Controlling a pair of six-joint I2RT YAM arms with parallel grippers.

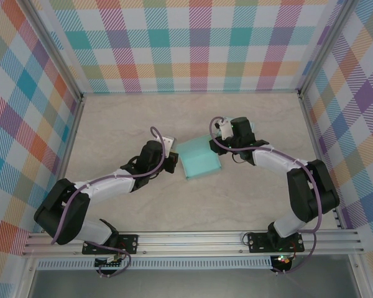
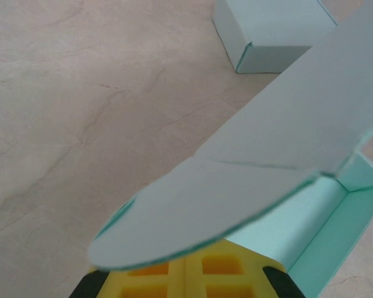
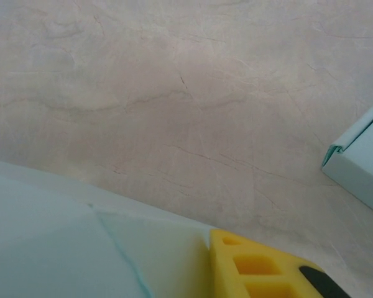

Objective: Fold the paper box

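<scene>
The teal paper box point(image 1: 200, 159) lies in the middle of the table, its paler lid panel raised at the far side. My left gripper point(image 1: 172, 161) is at the box's left edge. In the left wrist view its yellow fingers point(image 2: 211, 268) stand pressed together, shut, and a rounded flap point(image 2: 236, 198) lies over their tips rather than between them. My right gripper point(image 1: 219, 131) is at the box's far right corner. One of its yellow fingers point(image 3: 261, 268) shows with a pale panel point(image 3: 68, 242) against its inner side. The other finger is hidden.
The beige marble-patterned tabletop point(image 1: 130, 124) is walled by checked panels with metal posts point(image 1: 79, 99) at the far corners. A folded corner of the box point(image 2: 267, 31) shows beyond the flap. An aluminium rail point(image 1: 193, 239) runs along the near edge.
</scene>
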